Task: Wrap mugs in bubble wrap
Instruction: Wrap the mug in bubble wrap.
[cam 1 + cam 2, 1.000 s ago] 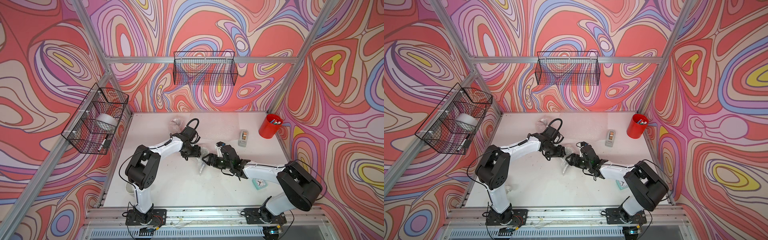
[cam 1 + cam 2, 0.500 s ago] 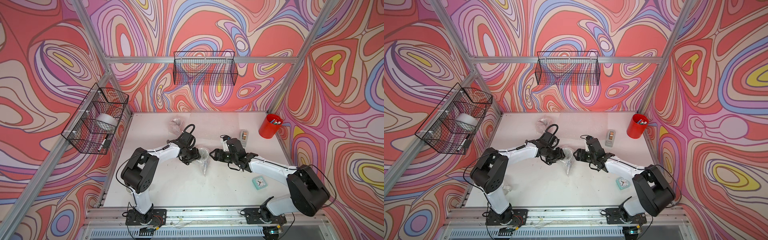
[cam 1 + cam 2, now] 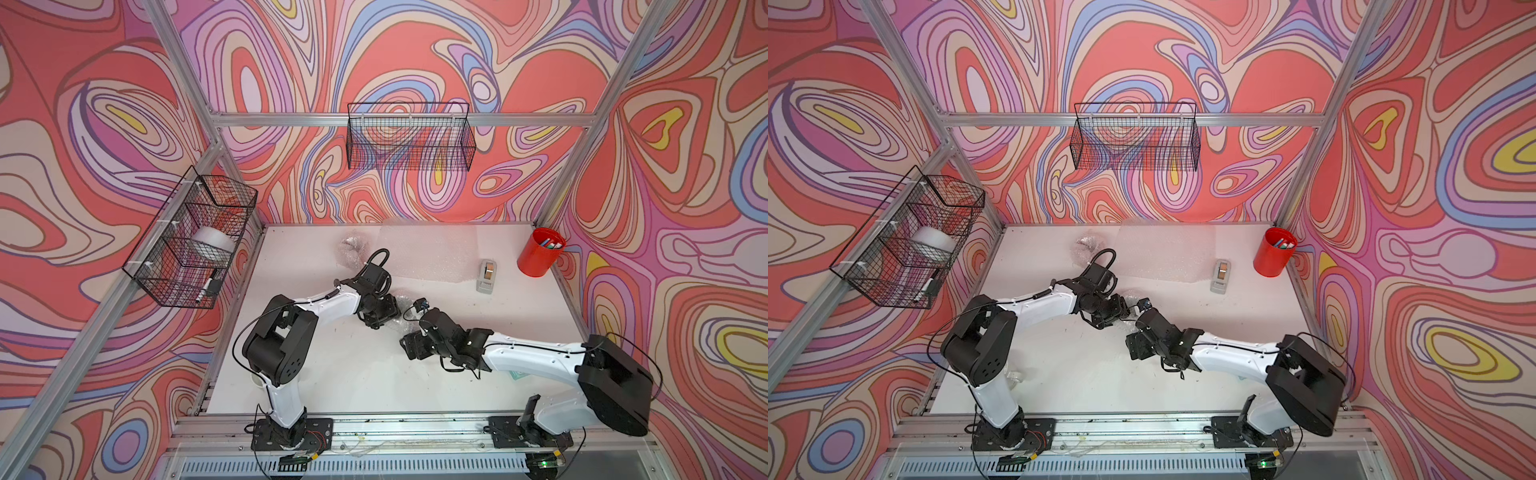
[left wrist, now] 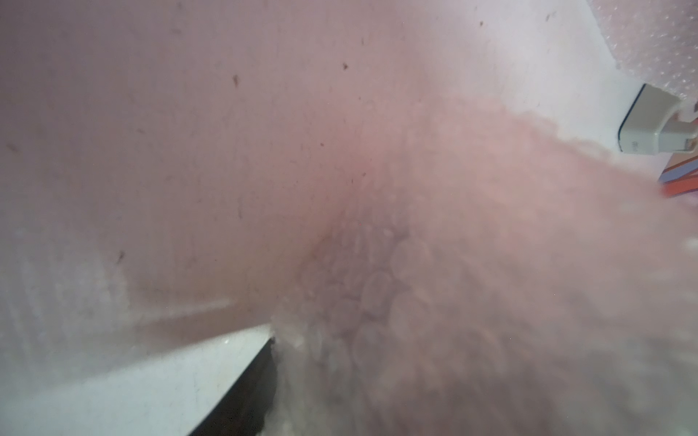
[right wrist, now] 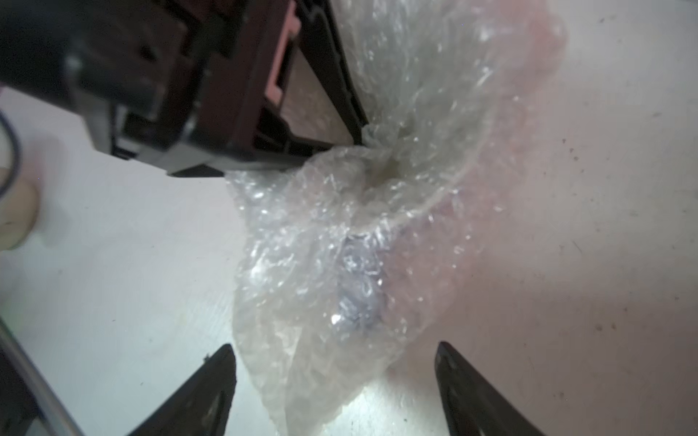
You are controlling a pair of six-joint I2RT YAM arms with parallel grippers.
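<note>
A crumpled bundle of bubble wrap point(image 5: 340, 245) lies mid-table, also seen in both top views point(image 3: 405, 297) point(image 3: 1133, 296). Something dark shows dimly inside it; I cannot tell whether it is a mug. My left gripper point(image 3: 392, 309) is closing on the bundle's gathered end, where the fingertips point(image 5: 360, 137) touch the film. In the left wrist view the wrap point(image 4: 453, 283) fills the picture beside one dark finger point(image 4: 245, 392). My right gripper point(image 5: 336, 377) point(image 3: 411, 345) is open, and the bundle's loose tail lies untouched between its fingers. A second wrapped bundle point(image 3: 351, 249) sits at the back.
A flat bubble wrap sheet point(image 3: 428, 249) lies at the back. A tape dispenser point(image 3: 486, 276) and a red pen cup point(image 3: 540, 251) stand back right. Wire baskets hang on the left wall point(image 3: 191, 241) and back wall point(image 3: 409, 137). A pale cup point(image 3: 258, 380) sits by the left arm's base.
My right gripper has opened wider and drawn back toward the table's front. The left gripper is still closing on the wrap and has shifted only slightly.
</note>
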